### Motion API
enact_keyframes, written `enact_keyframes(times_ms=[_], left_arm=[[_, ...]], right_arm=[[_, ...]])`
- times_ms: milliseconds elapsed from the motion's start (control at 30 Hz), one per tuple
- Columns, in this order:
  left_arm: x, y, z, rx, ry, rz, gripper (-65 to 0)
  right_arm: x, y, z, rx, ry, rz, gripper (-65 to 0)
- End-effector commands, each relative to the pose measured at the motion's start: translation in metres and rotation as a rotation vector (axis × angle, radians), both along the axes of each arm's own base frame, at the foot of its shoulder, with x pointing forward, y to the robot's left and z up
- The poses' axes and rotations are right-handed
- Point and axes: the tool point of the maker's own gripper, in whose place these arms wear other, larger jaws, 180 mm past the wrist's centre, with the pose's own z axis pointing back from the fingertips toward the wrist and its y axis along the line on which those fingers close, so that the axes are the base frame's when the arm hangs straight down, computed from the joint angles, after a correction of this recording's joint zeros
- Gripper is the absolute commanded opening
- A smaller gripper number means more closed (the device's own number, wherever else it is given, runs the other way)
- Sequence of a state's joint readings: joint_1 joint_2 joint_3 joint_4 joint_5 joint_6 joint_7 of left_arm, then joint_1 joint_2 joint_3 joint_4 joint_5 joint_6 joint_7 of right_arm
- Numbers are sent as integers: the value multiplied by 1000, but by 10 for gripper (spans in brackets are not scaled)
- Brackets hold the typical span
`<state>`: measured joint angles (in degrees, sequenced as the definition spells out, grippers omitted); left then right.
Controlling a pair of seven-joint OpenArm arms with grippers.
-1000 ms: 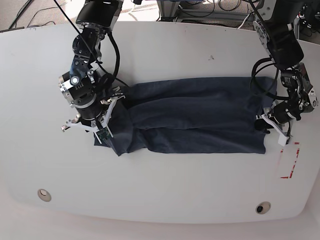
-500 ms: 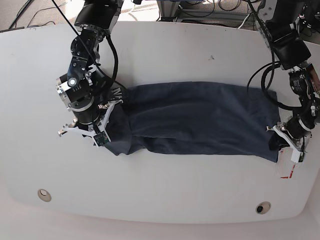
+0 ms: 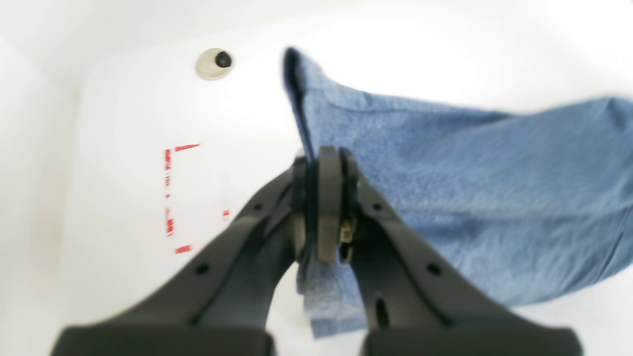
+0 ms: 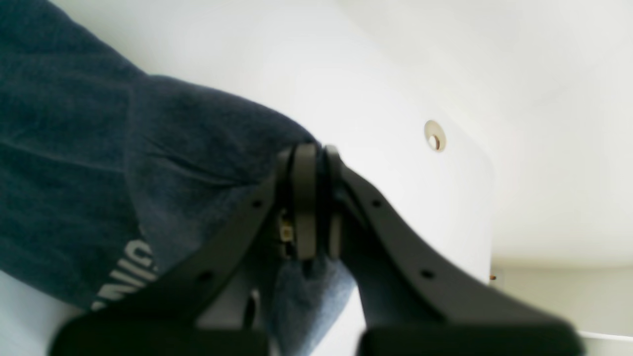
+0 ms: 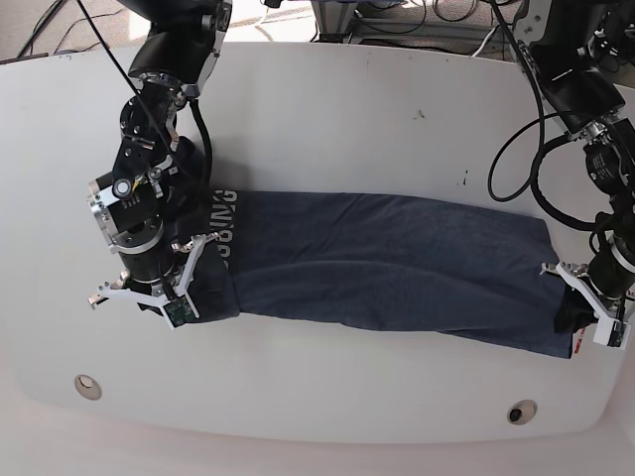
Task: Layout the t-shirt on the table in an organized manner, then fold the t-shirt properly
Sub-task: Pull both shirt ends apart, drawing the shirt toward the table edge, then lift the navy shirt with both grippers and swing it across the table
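Right gripper [image 5: 164,297] clamped on shirt [image 5: 387,263] end with partial white letters [image 5: 222,234], unreadable, shirt stretched in the air above table [image 5: 327,109], left gripper [image 5: 585,322] pinching other end beside red marks [image 3: 174,198] and grommet [image 5: 522,411].

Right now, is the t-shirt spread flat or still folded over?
Still folded over: the t-shirt is a long doubled band stretched between the shut left gripper and right gripper.
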<state>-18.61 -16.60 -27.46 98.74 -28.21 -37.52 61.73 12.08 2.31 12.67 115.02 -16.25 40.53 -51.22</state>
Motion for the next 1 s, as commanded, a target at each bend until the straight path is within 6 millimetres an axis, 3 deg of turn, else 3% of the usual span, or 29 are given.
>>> enact_keyframes(times_ms=[0,200,500,967], left_arm=[[6,-1,46,34,-127,-8,-646],[13,1,72,54,-165,4,-646],[27,5,129,57,-277,24,-646],[34,7,207,-2,-452,61,-646]], right_arm=[[11,-5,31,-16,-92,1,-648],[23,-15,60,-50,-159,-6,-648],[45,-38,110,-115,-255,-31,-648],[71,-72,168,-167,-335,-76,-648]])
